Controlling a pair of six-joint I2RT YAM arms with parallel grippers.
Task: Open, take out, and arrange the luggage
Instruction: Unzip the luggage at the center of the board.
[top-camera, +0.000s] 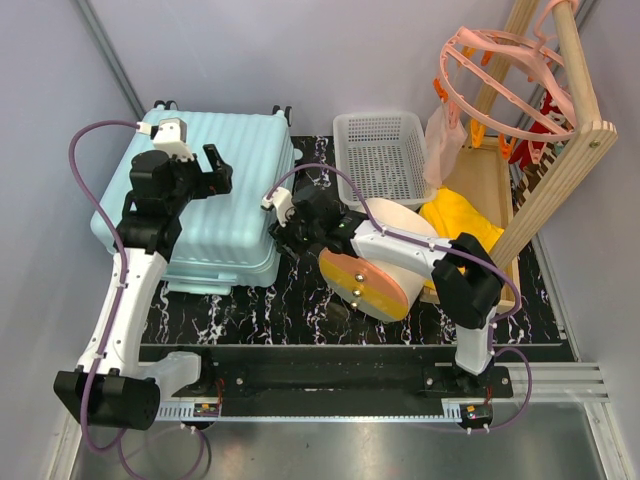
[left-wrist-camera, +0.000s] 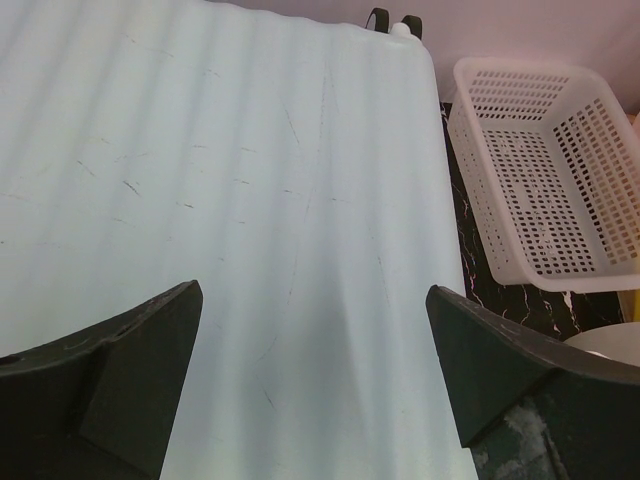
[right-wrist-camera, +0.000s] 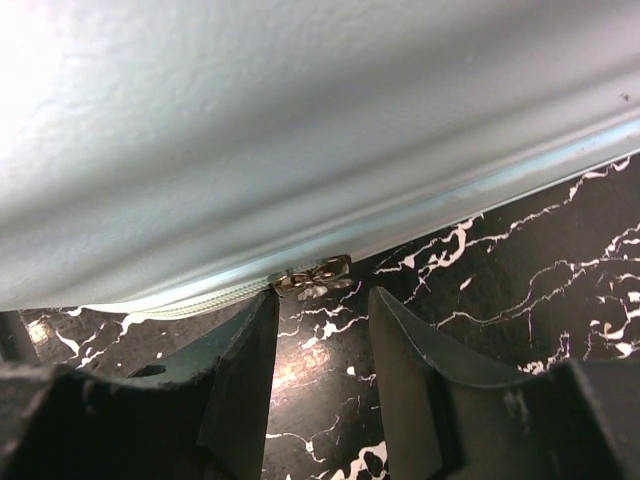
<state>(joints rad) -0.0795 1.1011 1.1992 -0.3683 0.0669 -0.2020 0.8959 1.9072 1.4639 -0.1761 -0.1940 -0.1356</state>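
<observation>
Now, luggage (top-camera: 245, 200): shut, lying flat
Left claw (left-wrist-camera: 312, 295): wide apart over luggage
Right claw (right-wrist-camera: 322, 300): apart, zip pull (right-wrist-camera: 312, 275) in the gap

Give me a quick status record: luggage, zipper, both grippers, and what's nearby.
luggage: closed, lying flat on the left side of the table
zipper pull: on the luggage's side seam, low by the tabletop
left gripper: open, above the ribbed shell, holding nothing
right gripper: open, fingertips at the zipper pull, not closed on it
nearby: white basket right of the luggage; cream cylinder beneath the right arm
</observation>
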